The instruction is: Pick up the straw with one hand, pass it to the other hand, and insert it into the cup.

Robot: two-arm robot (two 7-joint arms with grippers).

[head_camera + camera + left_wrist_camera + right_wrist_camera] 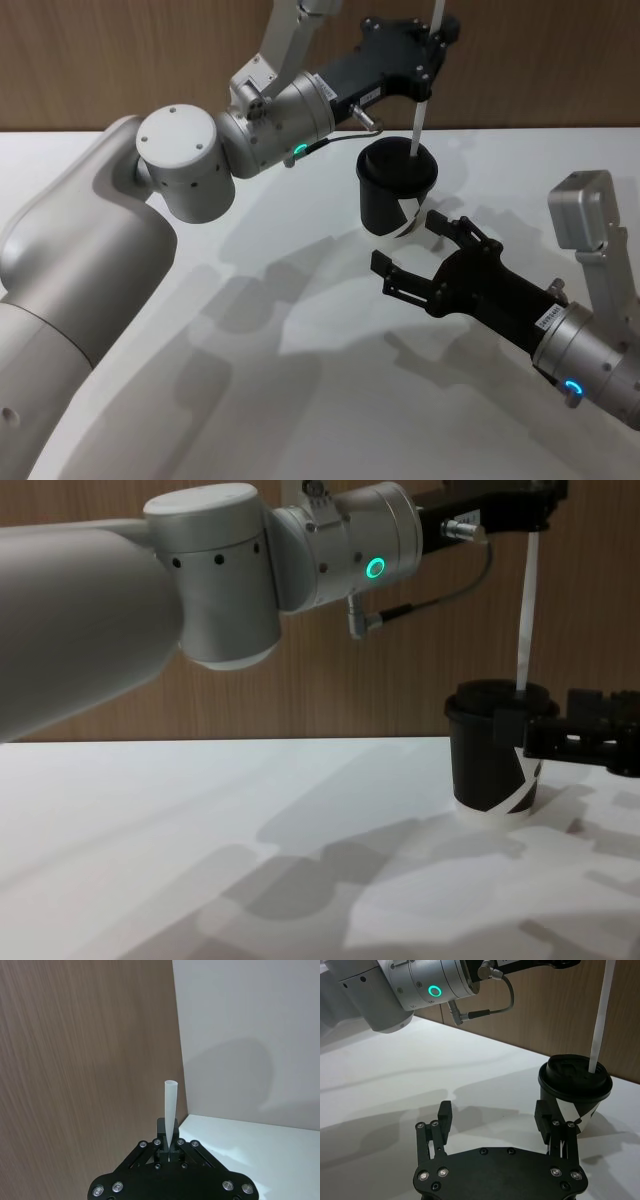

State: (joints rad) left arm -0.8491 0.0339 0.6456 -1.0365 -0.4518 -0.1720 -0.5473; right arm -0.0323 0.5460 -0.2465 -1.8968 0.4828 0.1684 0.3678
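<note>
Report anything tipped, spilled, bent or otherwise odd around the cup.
Nothing stands out. The cup stands upright on the table, the straw runs straight into its lid, held by the left gripper. No spill.

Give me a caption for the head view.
Left claw lowers the straw into the cup; right claw waits open.

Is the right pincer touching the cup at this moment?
Apart. In the head view, white table shows between the open right pincer and the cup.
</note>
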